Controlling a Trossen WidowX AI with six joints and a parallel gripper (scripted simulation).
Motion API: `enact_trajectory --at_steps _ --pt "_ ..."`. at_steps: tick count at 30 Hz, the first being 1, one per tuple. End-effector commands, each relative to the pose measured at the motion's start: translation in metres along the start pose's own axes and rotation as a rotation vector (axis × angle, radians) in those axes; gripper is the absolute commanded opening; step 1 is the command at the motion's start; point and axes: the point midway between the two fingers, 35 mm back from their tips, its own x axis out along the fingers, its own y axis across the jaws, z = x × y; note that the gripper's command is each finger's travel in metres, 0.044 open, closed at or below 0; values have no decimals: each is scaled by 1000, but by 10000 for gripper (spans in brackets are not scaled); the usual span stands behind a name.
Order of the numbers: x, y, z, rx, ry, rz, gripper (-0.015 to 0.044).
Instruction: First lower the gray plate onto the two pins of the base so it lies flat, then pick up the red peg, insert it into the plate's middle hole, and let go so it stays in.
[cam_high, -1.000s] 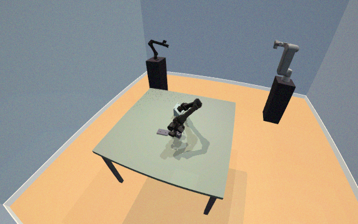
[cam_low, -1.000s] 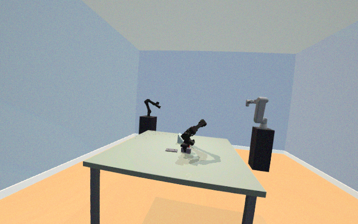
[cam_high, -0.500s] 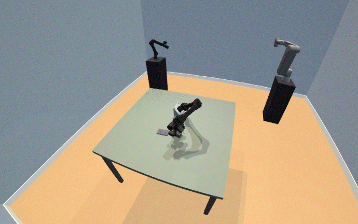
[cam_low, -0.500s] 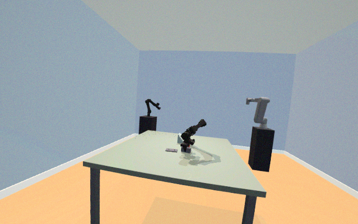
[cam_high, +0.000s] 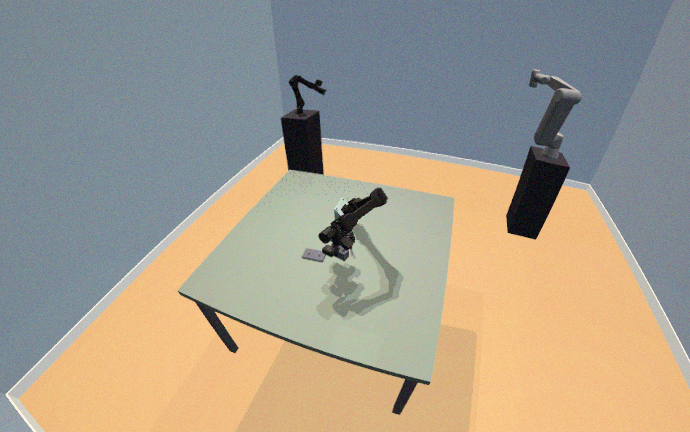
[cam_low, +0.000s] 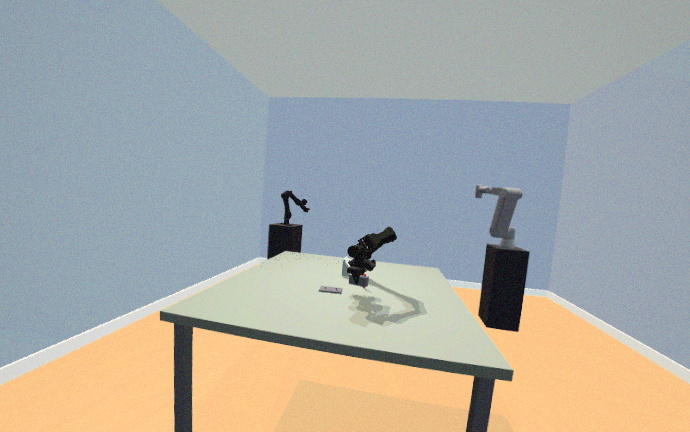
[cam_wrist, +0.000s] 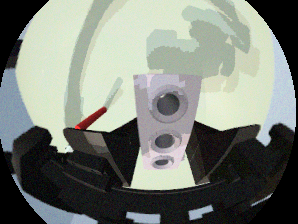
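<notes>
Gripper (cam_wrist: 164, 152) is clamped on the gray plate (cam_wrist: 165, 119), fingers about half apart with the plate wedged between them. From the wrist view the plate is a flat, pale gray slab with three round holes in a row down its length; the biggest-looking one sits nearest the camera. It hangs above the table (cam_wrist: 60, 56), with its blurry shadow thrown on the pale green top further out.

Red peg (cam_wrist: 92, 117) is a thin red stick standing upright on the table just left of the left finger, its near end cut off behind the dark finger body.

Top and exterior views are rough: the gripper (cam_high: 340, 250) is a dark blob and the plate under it (cam_low: 362, 279) is only a tiny light patch with a red speck beside it. The base (cam_high: 313, 254) is a small flat grayish rectangle on the table, just beside the gripper; I can't make out its pins at all. The table looks smooth and matte, with dark legs.
</notes>
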Motion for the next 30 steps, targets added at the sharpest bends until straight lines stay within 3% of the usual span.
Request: enact_trajectory --at_steps 1,21,30 --pt "-16 -3 -2 9 4 -14 0" --pt "-80 5 -5 76 -8 -30 0" --pt "-76 -1 -16 39 -6 -27 0"
